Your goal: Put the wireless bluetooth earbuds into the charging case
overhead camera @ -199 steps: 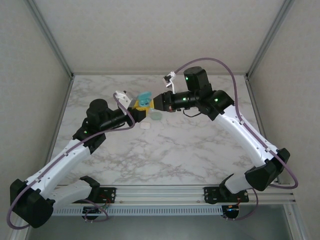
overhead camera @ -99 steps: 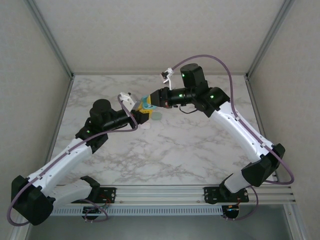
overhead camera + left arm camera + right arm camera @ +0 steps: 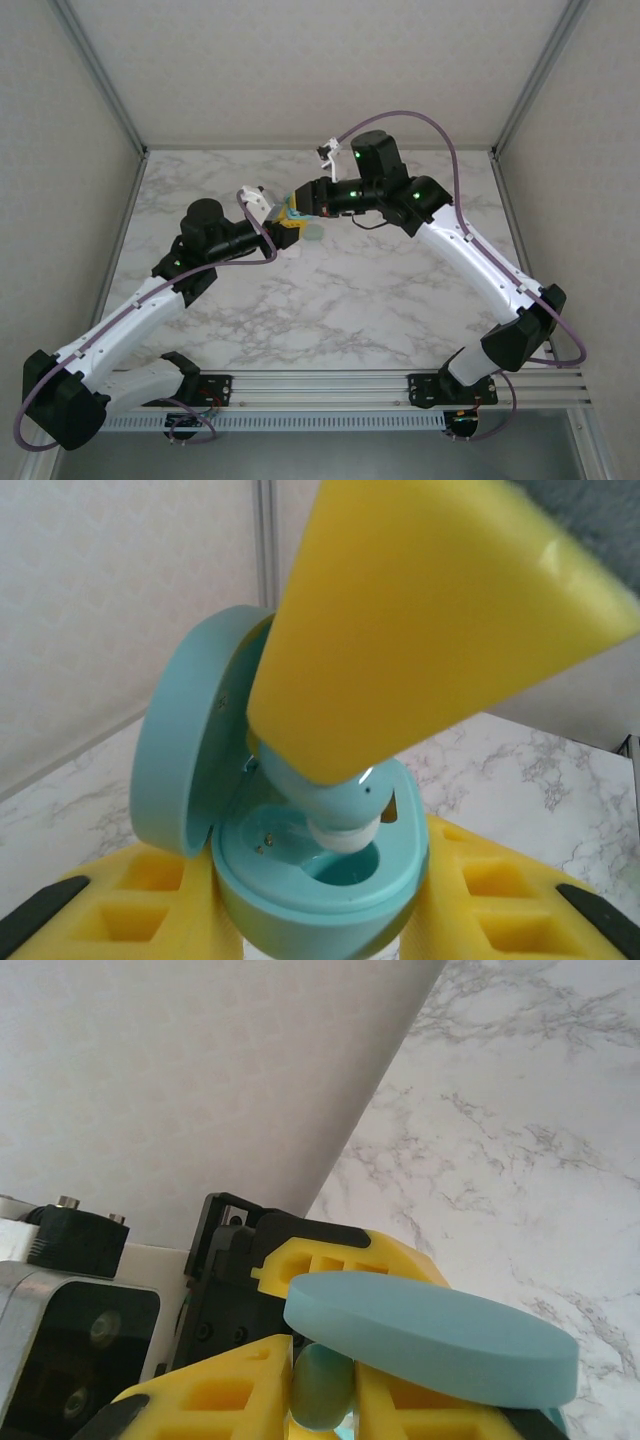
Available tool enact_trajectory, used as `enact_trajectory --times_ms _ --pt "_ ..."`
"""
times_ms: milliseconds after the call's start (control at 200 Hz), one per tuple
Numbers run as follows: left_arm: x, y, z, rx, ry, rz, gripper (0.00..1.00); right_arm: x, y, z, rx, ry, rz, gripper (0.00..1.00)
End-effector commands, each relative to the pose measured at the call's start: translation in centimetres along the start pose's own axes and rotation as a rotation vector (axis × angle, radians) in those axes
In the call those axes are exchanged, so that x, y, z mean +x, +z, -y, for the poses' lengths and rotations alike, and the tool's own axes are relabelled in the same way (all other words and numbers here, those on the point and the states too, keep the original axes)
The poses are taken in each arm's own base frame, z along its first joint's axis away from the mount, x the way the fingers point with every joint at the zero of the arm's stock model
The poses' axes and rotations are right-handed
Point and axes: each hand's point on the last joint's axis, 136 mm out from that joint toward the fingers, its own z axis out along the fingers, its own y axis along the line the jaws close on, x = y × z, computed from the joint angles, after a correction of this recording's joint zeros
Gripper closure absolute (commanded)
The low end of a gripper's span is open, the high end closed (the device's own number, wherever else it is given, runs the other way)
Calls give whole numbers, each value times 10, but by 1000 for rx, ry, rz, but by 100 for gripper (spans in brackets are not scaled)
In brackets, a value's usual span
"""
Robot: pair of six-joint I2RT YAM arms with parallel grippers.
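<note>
right end effector nearer case, pinching earbud

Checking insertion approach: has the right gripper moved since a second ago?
Yes: the right gripper, holding an earbud, went left past the pale disc, to the case.

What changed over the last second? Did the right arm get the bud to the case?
The right gripper swung left, bringing the teal earbud over the open charging case. The bud's tip now sits at a socket's mouth and is not clearly seated. The left gripper shifted the case slightly right to meet it. Unchanged: both grips, the open lid, and the pale round piece on the table.
</note>
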Motion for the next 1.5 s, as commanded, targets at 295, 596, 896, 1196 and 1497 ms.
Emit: enact_trajectory --times_ms 295,596,896,1196,1497 --pt "-20 0 -1 -30 13 68 68 4 12 -8 -1 -9 1 78" --pt "-24 -2 0 -28 20 83 68 5 8 15 140 -15 22 75" --pt "-26 -4 1 -29 24 84 68 0 6 14 151 -29 27 73" --pt "-22 -2 -1 -35 24 72 68 -10 -11 -3 137 -57 70 70" --pt "-17 -1 -3 -41 28 53 68 -14 -30 -23 99 -98 115 64"
